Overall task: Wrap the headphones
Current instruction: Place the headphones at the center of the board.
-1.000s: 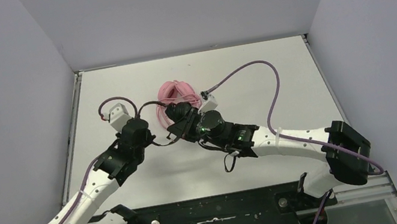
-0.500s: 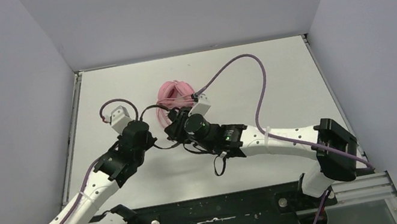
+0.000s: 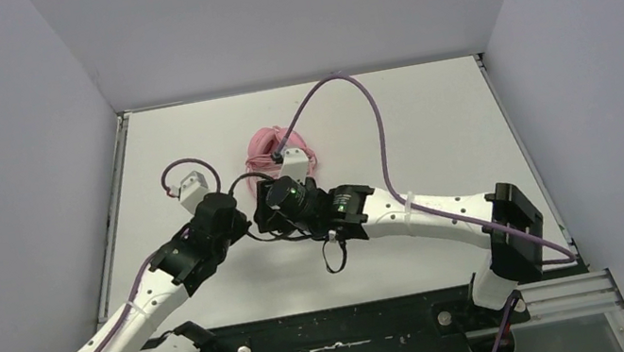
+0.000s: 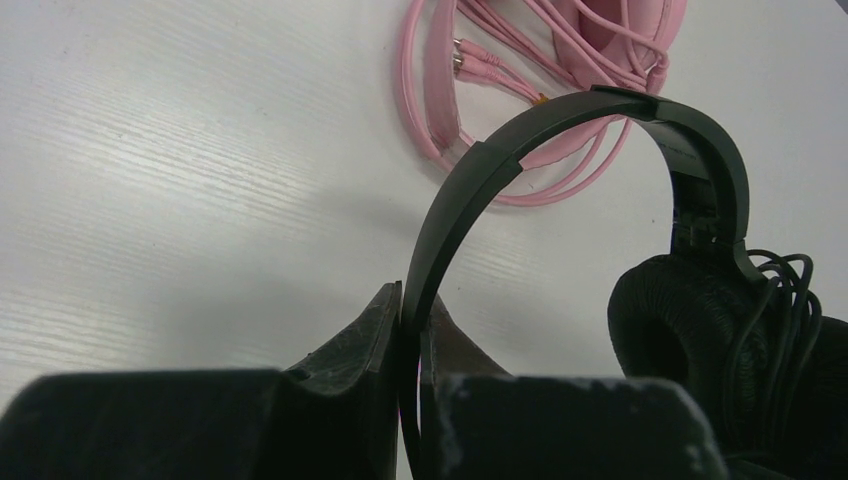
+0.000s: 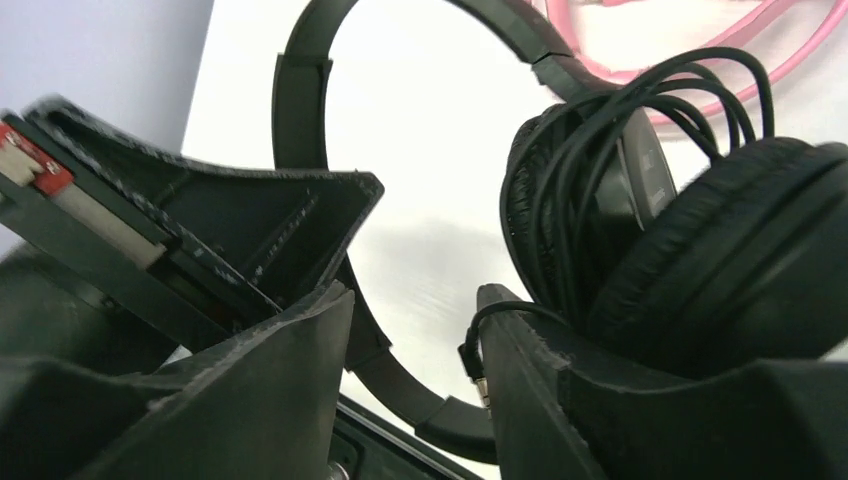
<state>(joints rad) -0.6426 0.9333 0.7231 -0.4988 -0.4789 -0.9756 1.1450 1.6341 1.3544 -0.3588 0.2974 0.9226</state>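
The left gripper (image 4: 410,305) pinches the band of the black headphones (image 4: 560,115), steadying them mid-worktop (image 3: 436,136); the right gripper (image 5: 415,295), jaws spread, flanks the coiled cable (image 5: 600,130); the pink headphones (image 4: 610,35) lie just behind

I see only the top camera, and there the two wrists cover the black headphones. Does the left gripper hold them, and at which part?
Observer: Yes. In the left wrist view, the left gripper is shut on the black headband, low on one side of the arch.
Operator: And the right gripper, does it hold something?
Observer: No. In the right wrist view, the right gripper has its jaws apart, with nothing clamped between them.
Operator: Is the black cable wrapped?
Observer: Mostly. Several loops of the black cable lie over the ear cups, but the plug sticks out loose beside a right finger.
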